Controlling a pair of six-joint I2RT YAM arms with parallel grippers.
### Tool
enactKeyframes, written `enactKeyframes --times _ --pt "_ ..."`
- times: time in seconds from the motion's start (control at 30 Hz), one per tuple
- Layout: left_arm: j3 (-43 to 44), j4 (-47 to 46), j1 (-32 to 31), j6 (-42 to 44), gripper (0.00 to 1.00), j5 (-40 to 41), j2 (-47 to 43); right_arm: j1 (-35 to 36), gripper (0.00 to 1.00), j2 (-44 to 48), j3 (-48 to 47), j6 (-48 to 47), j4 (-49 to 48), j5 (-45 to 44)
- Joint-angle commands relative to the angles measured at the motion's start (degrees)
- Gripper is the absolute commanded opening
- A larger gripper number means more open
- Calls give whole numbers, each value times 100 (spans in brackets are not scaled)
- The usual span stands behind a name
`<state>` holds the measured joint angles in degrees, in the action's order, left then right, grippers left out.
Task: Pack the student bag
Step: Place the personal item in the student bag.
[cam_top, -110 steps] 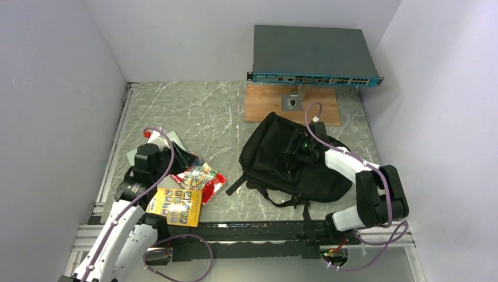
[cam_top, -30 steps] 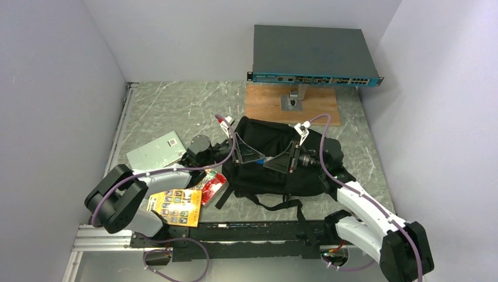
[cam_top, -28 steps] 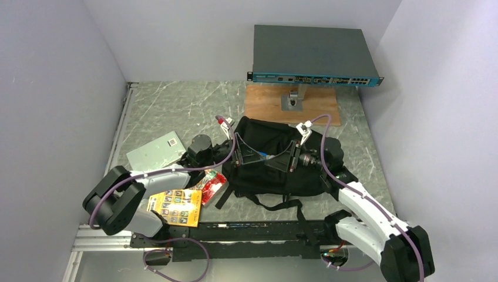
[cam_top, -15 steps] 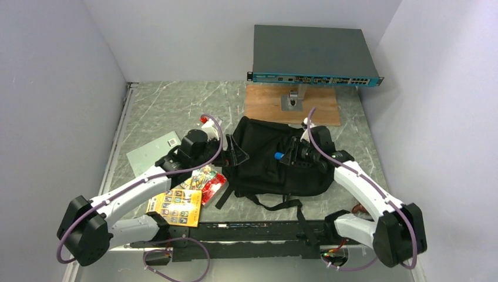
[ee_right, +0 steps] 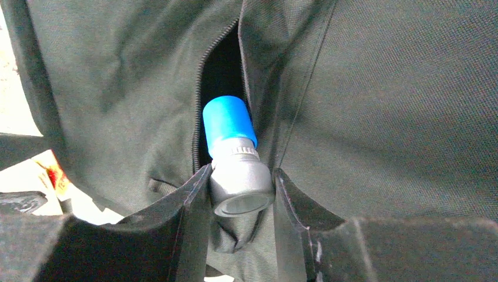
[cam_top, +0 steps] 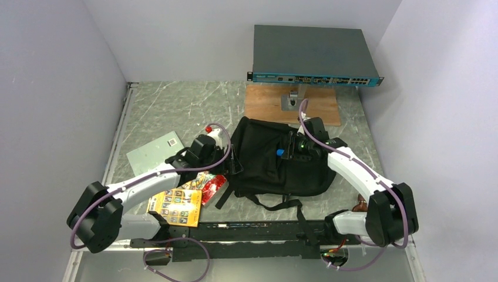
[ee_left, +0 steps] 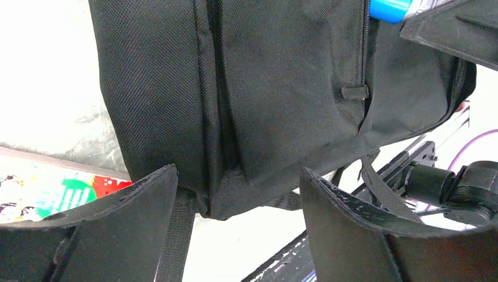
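Observation:
The student bag (cam_top: 261, 167), a black backpack, lies flat mid-table with its straps trailing toward the near edge. My right gripper (cam_top: 283, 152) is over the bag, shut on a grey tube with a blue cap (ee_right: 230, 124). In the right wrist view the gripper (ee_right: 241, 173) holds the cap at a narrow open zipper slit (ee_right: 218, 76). My left gripper (cam_top: 232, 161) is open at the bag's left edge. In the left wrist view (ee_left: 238, 176) a lower corner of the bag (ee_left: 223, 200) lies between the spread jaws, which do not grip it. The blue cap (ee_left: 390, 9) shows at the top right.
A grey rack-mount box (cam_top: 311, 53) stands on a metal stand (cam_top: 292, 100) and wooden board (cam_top: 261, 108) at the back. Left of the bag lie a grey flat plate (cam_top: 152, 151), a red snack packet (cam_top: 210, 183) and a yellow card (cam_top: 176, 205). A rail (cam_top: 235, 226) runs along the near edge.
My left gripper has drawn back leftward from the middle of the bag to its left edge. My right gripper still holds the blue-capped tube and has shifted slightly back over the bag.

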<state>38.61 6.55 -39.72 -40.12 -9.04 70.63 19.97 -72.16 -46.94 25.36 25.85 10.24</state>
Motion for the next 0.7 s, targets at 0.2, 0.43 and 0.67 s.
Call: enactKeyframes --times 0.2,0.43,0.67 --pt "-73 -611 7 14 67 -296 308 30 0 -447 -263 -112 -301 604" --pt "-238 -987 0 -141 58 -453 449 -5 23 -767 -307 -8 -778 922" --pt "-343 -1006 0 -145 57 -412 302 -19 60 -559 -219 -235 -928 846"
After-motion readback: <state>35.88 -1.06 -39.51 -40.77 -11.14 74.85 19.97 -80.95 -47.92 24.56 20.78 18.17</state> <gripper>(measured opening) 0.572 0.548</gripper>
